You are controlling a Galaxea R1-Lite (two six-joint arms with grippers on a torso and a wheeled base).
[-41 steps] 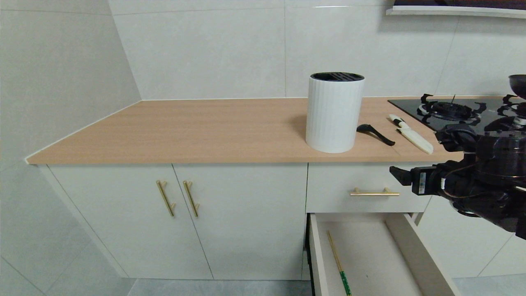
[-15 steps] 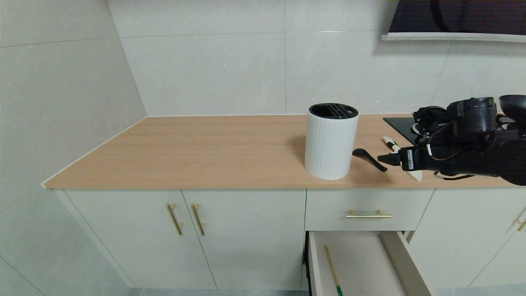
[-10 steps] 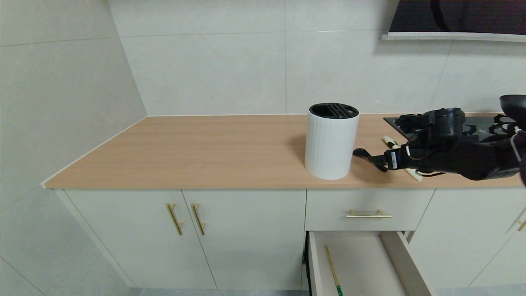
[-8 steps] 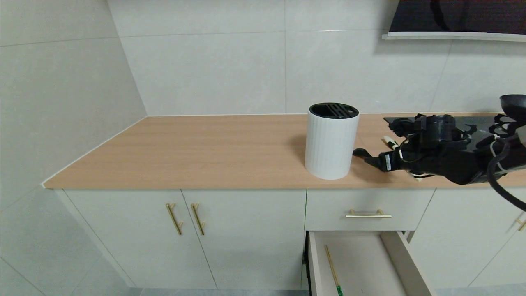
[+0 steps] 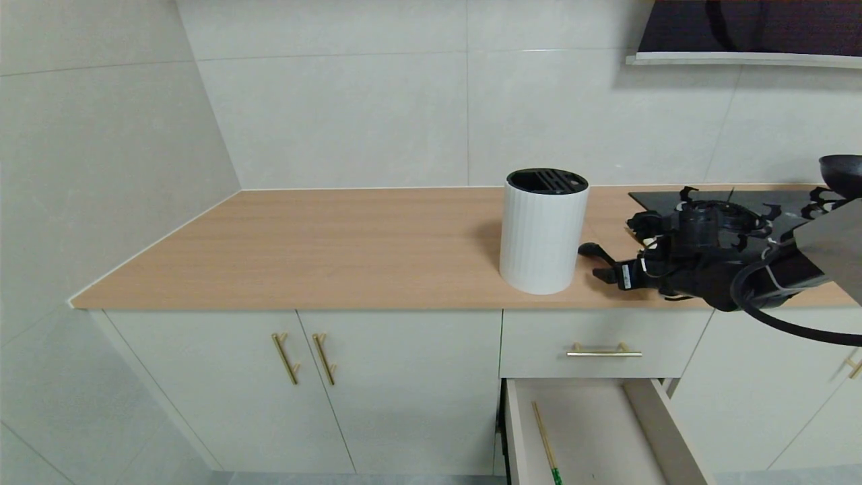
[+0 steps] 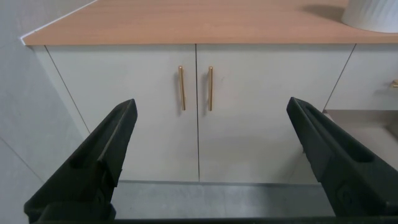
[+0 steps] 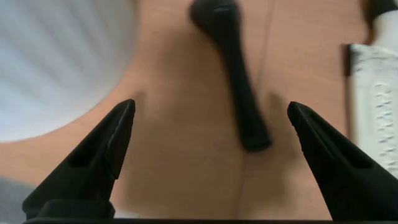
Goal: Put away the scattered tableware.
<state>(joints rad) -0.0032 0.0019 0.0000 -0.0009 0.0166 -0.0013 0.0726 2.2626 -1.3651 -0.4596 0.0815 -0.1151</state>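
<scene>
Right tool point(image 7: 211, 106) is down low, fingers spread wide either side of the black spoon point(image 7: 231, 74), which lies flat on the bench point(image 5: 337, 242) between the white ribbed knife block point(image 5: 542, 236) and the white knife point(image 7: 378, 106), while the left tool point(image 6: 211, 102), spread too, faces the cupboard doors point(image 6: 124, 112).

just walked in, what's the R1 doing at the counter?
Looks like a pickup is about to happen. The right gripper is open and hangs over the black spoon, which lies on the counter between the white holder and the white knife; nothing is gripped yet. The lower drawer stands open with chopsticks inside. The left gripper is open, low in front of the cabinet doors.
</scene>
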